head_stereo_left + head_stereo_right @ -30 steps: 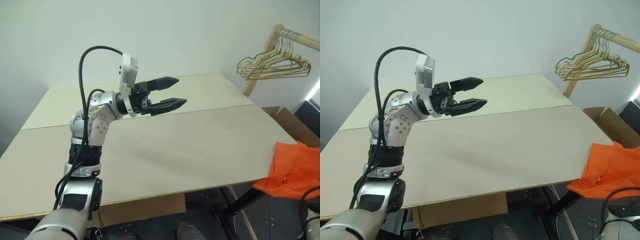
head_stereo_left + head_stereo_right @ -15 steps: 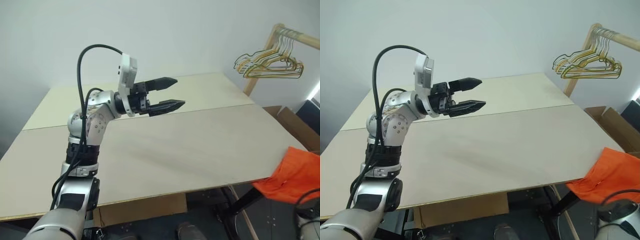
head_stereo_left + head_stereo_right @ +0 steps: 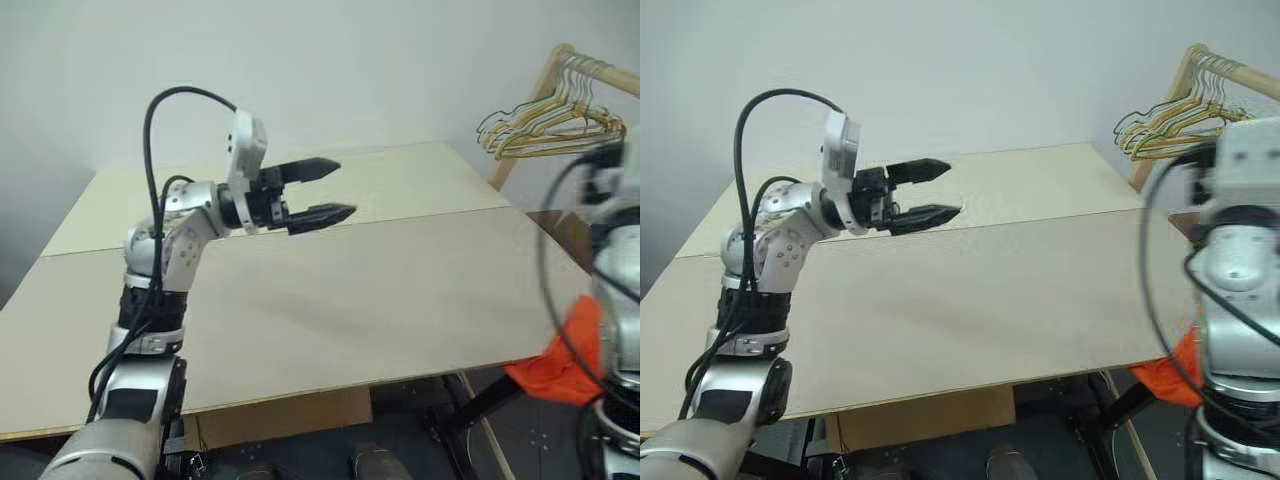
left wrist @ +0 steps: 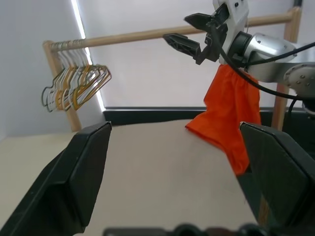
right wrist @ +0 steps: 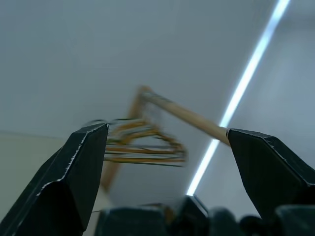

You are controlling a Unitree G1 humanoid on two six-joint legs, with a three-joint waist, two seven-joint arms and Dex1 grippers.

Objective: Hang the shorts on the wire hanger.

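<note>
The orange shorts [image 4: 227, 110] hang bunched at the table's front right corner [image 3: 556, 362]. My right arm is in front of them, and I cannot tell what holds them up. In the left wrist view my right gripper [image 4: 175, 27] is raised above the shorts, open and empty. In its own wrist view it [image 5: 167, 129] points at the rack. My left gripper [image 3: 345, 187] hovers open over the far left part of the table, pointing right with nothing between its fingers. Wire hangers are in view on the rack.
A large pale wooden table [image 3: 350, 300] spans the scene. A wooden rack [image 3: 558, 75] at the back right carries a bunch of yellow and grey hangers [image 3: 545, 128]. A cardboard box [image 3: 290, 418] sits under the table.
My right arm has swung up into view at the right and now covers part of the shorts. My left gripper has sunk slightly and drifted left, still open.
</note>
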